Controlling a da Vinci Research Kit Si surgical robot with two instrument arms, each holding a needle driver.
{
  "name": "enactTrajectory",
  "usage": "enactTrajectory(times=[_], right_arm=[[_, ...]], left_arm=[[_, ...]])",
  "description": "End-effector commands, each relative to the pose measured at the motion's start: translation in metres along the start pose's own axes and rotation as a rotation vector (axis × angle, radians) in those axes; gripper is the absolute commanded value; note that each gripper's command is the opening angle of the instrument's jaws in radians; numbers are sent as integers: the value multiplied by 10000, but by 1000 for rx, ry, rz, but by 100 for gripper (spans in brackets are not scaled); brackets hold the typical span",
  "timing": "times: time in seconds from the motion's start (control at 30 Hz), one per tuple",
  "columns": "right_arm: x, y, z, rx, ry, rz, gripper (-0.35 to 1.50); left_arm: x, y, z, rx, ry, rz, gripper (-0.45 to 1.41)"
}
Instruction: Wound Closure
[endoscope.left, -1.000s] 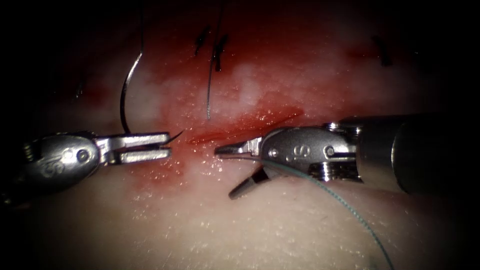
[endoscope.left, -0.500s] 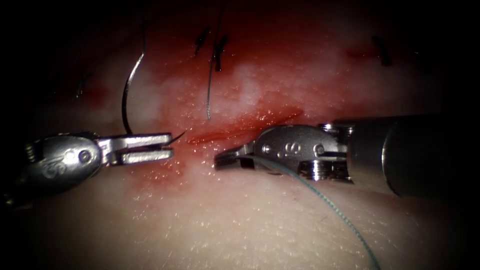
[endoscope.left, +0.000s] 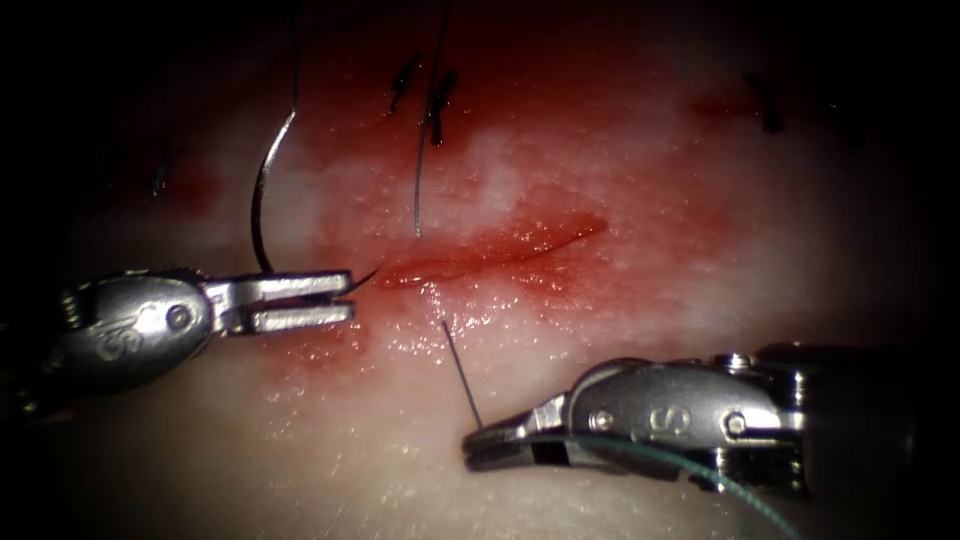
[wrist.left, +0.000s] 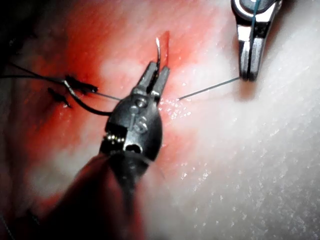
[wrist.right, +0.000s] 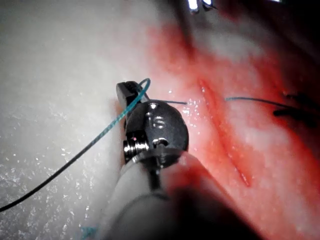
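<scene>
My left tool (endoscope.left: 345, 295) sits at the left end of the cut (endoscope.left: 500, 250), jaws shut on the curved needle (endoscope.left: 262, 190) close to its point. The short point sticks out toward the cut; whether it touches the tissue I cannot tell. The needle's body arcs up and away, trailing dark thread. In the left wrist view the left tool (wrist.left: 159, 75) holds the needle (wrist.left: 158, 47) over the red strip. My right tool (endoscope.left: 475, 447) lies nearer than the cut, shut on a thin dark thread (endoscope.left: 460, 375) that rises straight from the tissue just below the cut. The same thread (wrist.left: 210, 89) runs taut to the right tool (wrist.left: 248, 75).
A teal thread (endoscope.left: 700, 470) drapes over the right tool's wrist, also looping over it (wrist.right: 90, 147) in the right wrist view. Earlier stitches with cut ends (endoscope.left: 435, 105) stand above the cut, another stitch (endoscope.left: 768, 105) at far right. A loose thread end (endoscope.left: 417, 190) hangs down toward the cut. Red fluid surrounds the cut.
The right tool's jaws shut near the cut, then it drew back down and to the right, pulling a short thread taut from the tissue. The left tool with the needle hardly moved.
</scene>
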Motion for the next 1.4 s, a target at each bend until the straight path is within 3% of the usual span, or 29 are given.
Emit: enactTrajectory(times=[0.03, 0.37, 0.47, 0.6, 0.63, 0.67, 0.7, 0.83, 0.97, 1.13, 1.33, 1.4], right_arm=[[4, -13, 7, 25, 1, -5, -35], [20, -98, 7, 231, 8, -59, -35], [27, -95, 9, 237, 29, -69, -35], [34, -66, 2, 151, 48, -54, 54], [34, -50, -4, 104, 57, -37, 98], [32, -29, -12, 57, 60, -19, 128], [27, -9, -22, 15, 67, -2, 135], [16, 37, -35, -63, 70, -11, 142], [-7, 71, -22, -112, 50, -30, 145], [-36, 87, 7, -139, 31, -59, 145], [-48, 97, 41, -141, 16, -25, 137], [-45, 101, 49, -137, 14, 15, 116]], left_arm=[[-4, -1, 8, 0, 1, 1, -45], [-6, 0, 10, 3, 0, 3, -45], [-6, 0, 10, 3, 0, 2, -45], [-5, 0, 10, 3, 0, 2, -45], [-5, 0, 10, 3, 0, 2, -45], [-5, 0, 10, 3, 0, 2, -45], [-5, 0, 10, 3, 0, 2, -45], [-5, 0, 10, 3, 0, 2, -45], [-5, 1, 10, 3, 0, 2, -45], [-5, 1, 10, 3, 0, 2, -45], [-5, 1, 10, 3, 0, 2, -45], [-5, 1, 9, 3, 0, 2, -45]])
